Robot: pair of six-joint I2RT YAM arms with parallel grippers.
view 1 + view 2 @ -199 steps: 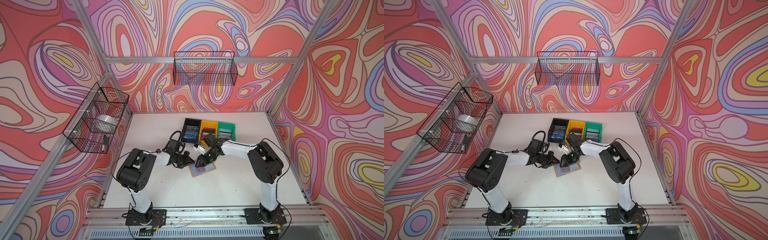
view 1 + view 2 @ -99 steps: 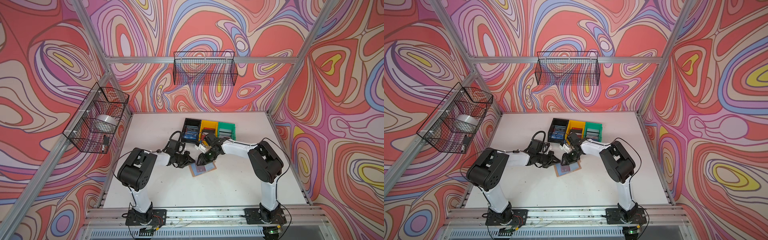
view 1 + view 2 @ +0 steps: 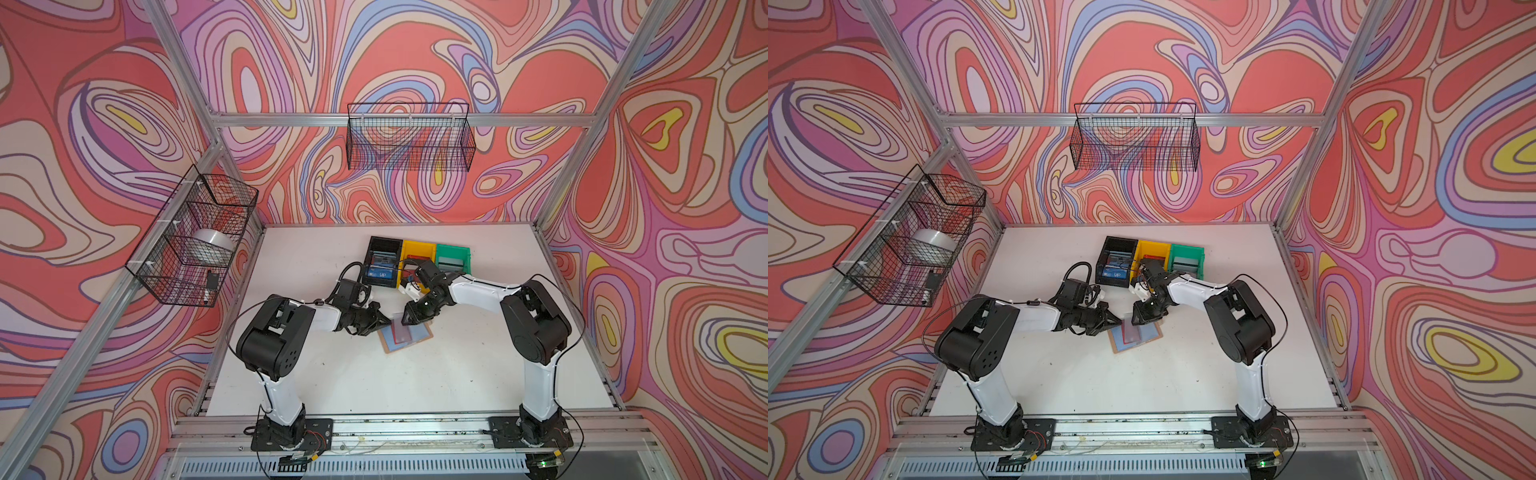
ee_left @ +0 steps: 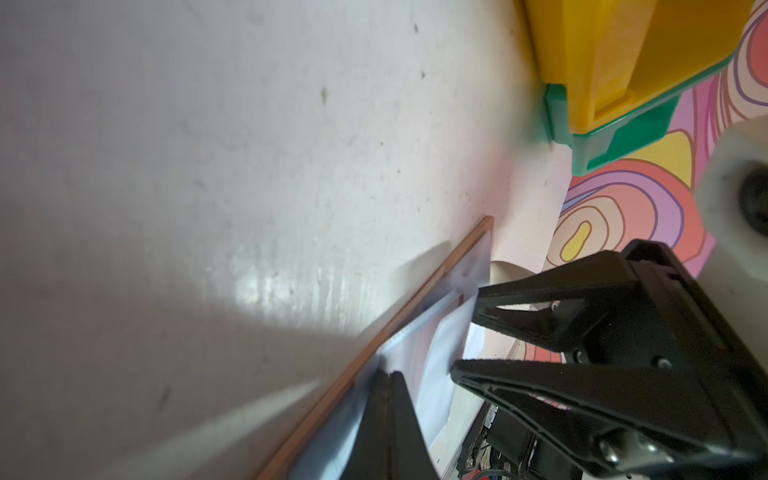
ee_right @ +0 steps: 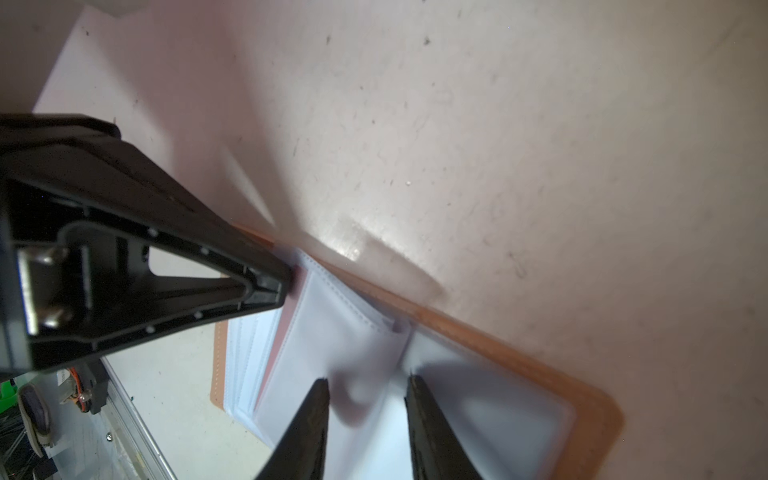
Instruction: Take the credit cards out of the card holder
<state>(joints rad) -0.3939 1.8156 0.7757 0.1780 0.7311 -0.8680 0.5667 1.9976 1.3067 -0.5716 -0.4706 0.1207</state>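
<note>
Left pincer (image 3: 387, 321) edged toward card holder (image 3: 415, 338); blue card (image 3: 377, 274) reads "VIP".

Both top views are bright and evenly lit from overhead. The white worktop (image 3: 374, 374) carries only soft, faint shadows under the arms. The frame rails (image 3: 399, 120) splay outward toward the picture edges, stretched by a wide lens.

In the left wrist view a pale glare patch (image 4: 282, 286) shines on the worktop between broad grey shadows. The left tool (image 4: 388, 374), close to the lens, looks soft.

In the right wrist view the plastic sleeves (image 5: 357, 332) by the right tool (image 5: 365, 380) are smeared with blur, near a second bright reflection (image 5: 349, 249).
</note>
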